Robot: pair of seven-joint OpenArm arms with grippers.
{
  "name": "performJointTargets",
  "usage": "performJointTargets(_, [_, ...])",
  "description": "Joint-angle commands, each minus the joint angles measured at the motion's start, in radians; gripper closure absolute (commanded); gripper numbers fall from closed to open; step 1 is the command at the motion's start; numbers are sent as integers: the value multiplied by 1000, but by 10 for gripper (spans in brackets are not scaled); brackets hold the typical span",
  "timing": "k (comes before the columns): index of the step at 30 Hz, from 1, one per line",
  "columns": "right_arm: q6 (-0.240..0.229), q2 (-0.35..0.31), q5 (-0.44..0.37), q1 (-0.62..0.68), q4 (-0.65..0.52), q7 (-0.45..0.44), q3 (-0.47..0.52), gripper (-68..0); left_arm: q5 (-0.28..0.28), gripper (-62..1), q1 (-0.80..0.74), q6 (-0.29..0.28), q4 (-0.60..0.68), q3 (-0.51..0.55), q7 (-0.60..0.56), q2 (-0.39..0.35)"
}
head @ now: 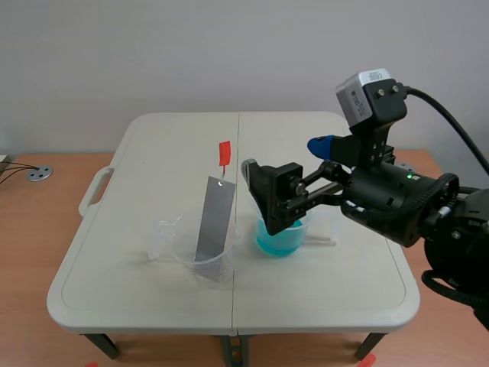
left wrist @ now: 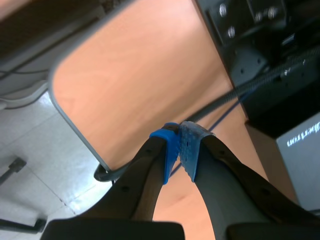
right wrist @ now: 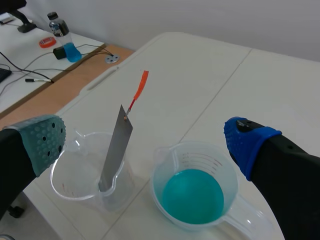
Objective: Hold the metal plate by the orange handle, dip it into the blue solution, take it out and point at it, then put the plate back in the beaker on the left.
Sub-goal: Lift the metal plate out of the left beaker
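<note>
A grey metal plate (head: 214, 225) leans upright in a clear beaker (head: 191, 256) left of the table's centre seam, its orange handle (head: 224, 153) sticking up on a thin wire. Just to its right stands a beaker of blue solution (head: 281, 238). My right gripper (head: 284, 159) hovers open above the blue beaker. In the right wrist view, that gripper (right wrist: 146, 141) has the plate (right wrist: 114, 150), the handle (right wrist: 142, 85) and the blue solution (right wrist: 192, 195) ahead of it and below. My left gripper (left wrist: 180, 150) is shut on nothing, away from the table over an orange-brown surface.
The white folding table (head: 153, 306) has a carry handle (head: 93, 191) on its left edge. A desk beyond the table holds a bottle (right wrist: 62, 30), a red tape roll (right wrist: 47, 41) and cables. Black equipment (left wrist: 270, 55) lies ahead of the left gripper.
</note>
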State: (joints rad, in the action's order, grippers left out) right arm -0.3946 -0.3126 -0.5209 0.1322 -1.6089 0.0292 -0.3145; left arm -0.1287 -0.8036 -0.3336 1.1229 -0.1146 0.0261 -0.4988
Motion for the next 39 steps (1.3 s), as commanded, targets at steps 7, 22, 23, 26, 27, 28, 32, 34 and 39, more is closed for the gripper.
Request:
performJointTargets(7, [-17, 57, -15, -98, 76, 14, -54, -663, 41, -15, 43, -5, -78, -32, -6, 55])
performJointTargets(22, [-63, 167, -33, -265, 338, 14, -97, -663, 41, -15, 45, -5, -84, -32, 2, 63])
performJointTargets(23, [-63, 171, -33, -276, 352, 13, -106, -663, 41, -15, 45, -5, -84, -32, 2, 63])
performJointTargets(26, [-63, 183, -33, -301, 385, 12, -127, -663, 41, -15, 45, -5, -84, -32, 2, 63])
performJointTargets(27, [-63, 190, -33, -307, 394, 12, -129, -663, 41, -15, 45, -5, -84, -32, 2, 63])
performJointTargets(28, [-63, 195, -33, -313, 404, 13, -132, -663, 41, -15, 45, -5, -84, -32, 2, 63])
performJointTargets(32, [-70, 215, -33, -335, 429, 10, -149, -663, 40, -15, 45, -5, -84, -32, 0, 64])
performJointTargets(34, [-70, 225, -33, -341, 437, 12, -151, -663, 40, -15, 45, -5, -84, -32, -3, 64])
performJointTargets(39, [-70, 241, -34, -352, 463, 11, -151, -663, 40, -15, 45, -5, -84, -32, -3, 64])
